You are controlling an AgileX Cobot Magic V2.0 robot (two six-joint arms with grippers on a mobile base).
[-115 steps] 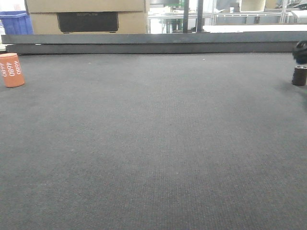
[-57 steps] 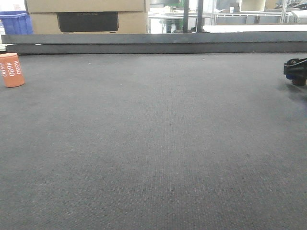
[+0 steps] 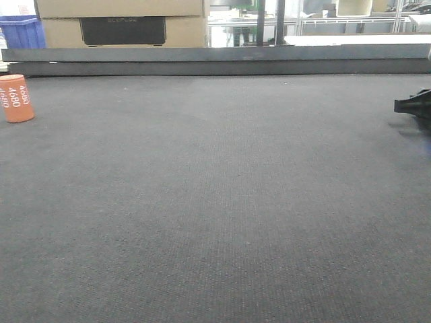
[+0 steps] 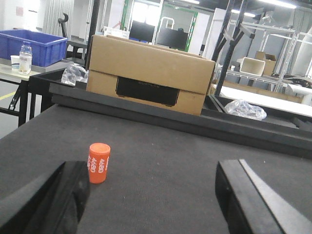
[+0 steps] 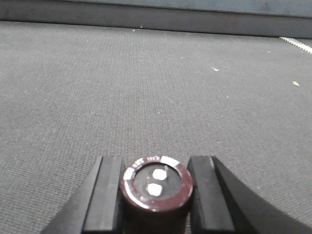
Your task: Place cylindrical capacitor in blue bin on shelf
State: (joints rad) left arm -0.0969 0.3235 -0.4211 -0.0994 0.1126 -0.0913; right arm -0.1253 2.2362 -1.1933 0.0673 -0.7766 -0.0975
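Note:
The cylindrical capacitor (image 5: pixel 156 183) is dark maroon with two silver terminals on top. It stands on the grey mat between the fingers of my right gripper (image 5: pixel 156 162), which press against both its sides. In the front view the right gripper (image 3: pixel 414 108) sits low at the far right edge and hides the capacitor. My left gripper (image 4: pixel 153 195) is open and empty above the mat. A blue bin (image 4: pixel 31 45) stands on a table beyond the mat at the left; it also shows in the front view (image 3: pixel 20 32). The steel shelf is in the background.
An orange cylinder marked 4680 (image 3: pixel 15 98) stands at the mat's left, just ahead of my left finger (image 4: pixel 99 162). A cardboard box (image 4: pixel 151 73) sits behind the dark raised rail (image 3: pixel 215 60) along the far edge. Crumpled plastic bags (image 4: pixel 243 108) lie beside the box.
The right gripper came in at the right edge and lowered around the capacitor. That capacitor stood alone earlier and is now hidden behind the gripper in the front view.

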